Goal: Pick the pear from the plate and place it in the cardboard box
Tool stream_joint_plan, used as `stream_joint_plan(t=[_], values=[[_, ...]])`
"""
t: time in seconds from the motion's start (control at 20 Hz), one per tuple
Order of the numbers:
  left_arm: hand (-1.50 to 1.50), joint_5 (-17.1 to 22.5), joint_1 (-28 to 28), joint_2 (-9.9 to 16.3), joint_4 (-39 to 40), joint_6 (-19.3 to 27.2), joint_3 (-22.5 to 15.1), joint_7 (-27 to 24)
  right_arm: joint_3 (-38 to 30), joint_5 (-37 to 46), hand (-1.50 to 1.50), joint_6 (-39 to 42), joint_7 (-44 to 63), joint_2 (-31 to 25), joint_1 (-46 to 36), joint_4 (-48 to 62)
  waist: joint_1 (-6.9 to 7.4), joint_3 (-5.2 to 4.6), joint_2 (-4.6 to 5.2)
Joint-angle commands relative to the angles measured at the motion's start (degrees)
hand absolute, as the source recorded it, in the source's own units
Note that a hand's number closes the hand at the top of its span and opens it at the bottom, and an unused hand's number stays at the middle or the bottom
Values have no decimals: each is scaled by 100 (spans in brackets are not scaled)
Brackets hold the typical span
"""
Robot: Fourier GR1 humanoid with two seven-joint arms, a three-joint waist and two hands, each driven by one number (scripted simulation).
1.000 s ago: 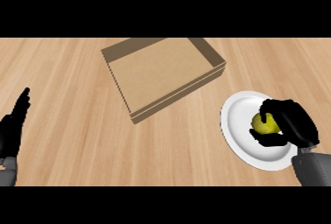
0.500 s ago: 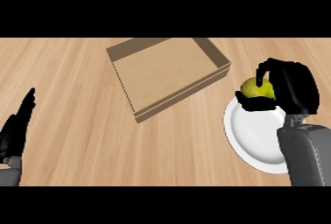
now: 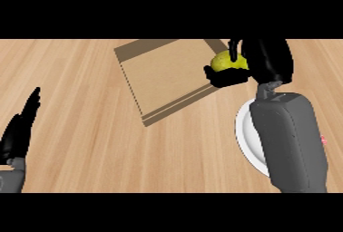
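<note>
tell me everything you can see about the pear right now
The pear is yellow-green and smooth, only partly visible. The right hand is curled round it, fingers and thumb covering its right and lower sides. It is lifted off the plate and sits over the right edge of the cardboard box.

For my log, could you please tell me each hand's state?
Left hand: open, resting at the left edge.
Right hand: shut on the yellow-green pear.

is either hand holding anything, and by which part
The right hand holds the pear, fingers and thumb curled round its sides. The left hand holds nothing.
</note>
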Motion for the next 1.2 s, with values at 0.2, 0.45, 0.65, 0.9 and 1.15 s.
stream_joint_plan(t=[0.2, 0.45, 0.65, 0.9, 1.15], values=[[0, -187, -123, -92, -10, 45, -64, 66, -542, -454, 150, -817, 555, 248, -1978, 2075, 122, 1, 41], [0, -206, -256, -93, 17, 24, -32, 37, -1001, -851, 150, -1381, 458, 251, -2721, 3533, 210, 0, 88], [0, -39, -481, -102, 245, -185, 39, 6, -1144, -1019, 150, -1964, 141, 252, -3121, 4595, 209, -3, 113], [0, -101, -412, -59, -40, -258, -53, 148, -1374, -891, 150, -2450, -48, 59, -3527, 5681, 426, -2, 183], [0, -297, -511, -346, 100, -14, -234, 54, -1407, -657, 150, -3197, 248, 202, -3492, 6352, 459, -7, 236]])
